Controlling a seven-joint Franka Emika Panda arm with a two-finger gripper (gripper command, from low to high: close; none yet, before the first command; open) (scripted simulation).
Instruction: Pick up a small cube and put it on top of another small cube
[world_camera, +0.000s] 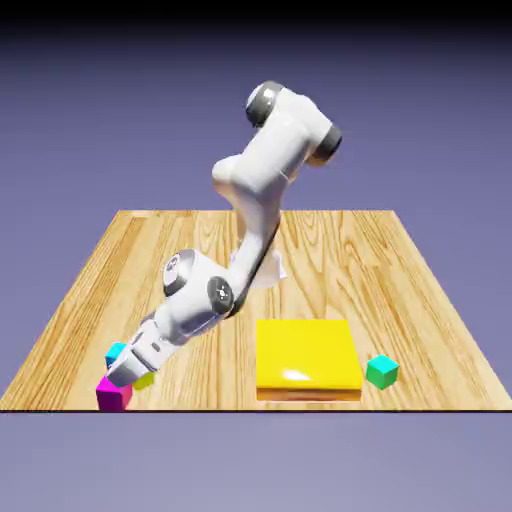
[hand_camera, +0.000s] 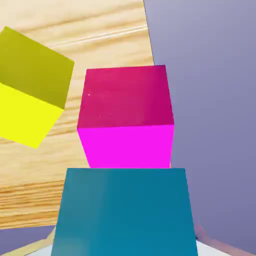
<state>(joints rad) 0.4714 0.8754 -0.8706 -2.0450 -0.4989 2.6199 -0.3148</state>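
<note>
Closed snugly, the two-finger gripper (world_camera: 122, 376) gripped the small cyan-blue cube (hand_camera: 125, 212) near the small magenta cube (hand_camera: 127, 115) and small yellow cube (hand_camera: 32, 87).

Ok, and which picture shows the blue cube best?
The hand view does: the blue cube looks big there, close up between the pincer's tips, though the bottom edge cuts it off. The exterior view shows just a small blue bit, partly hidden behind the pincer and the magenta cube.
</note>
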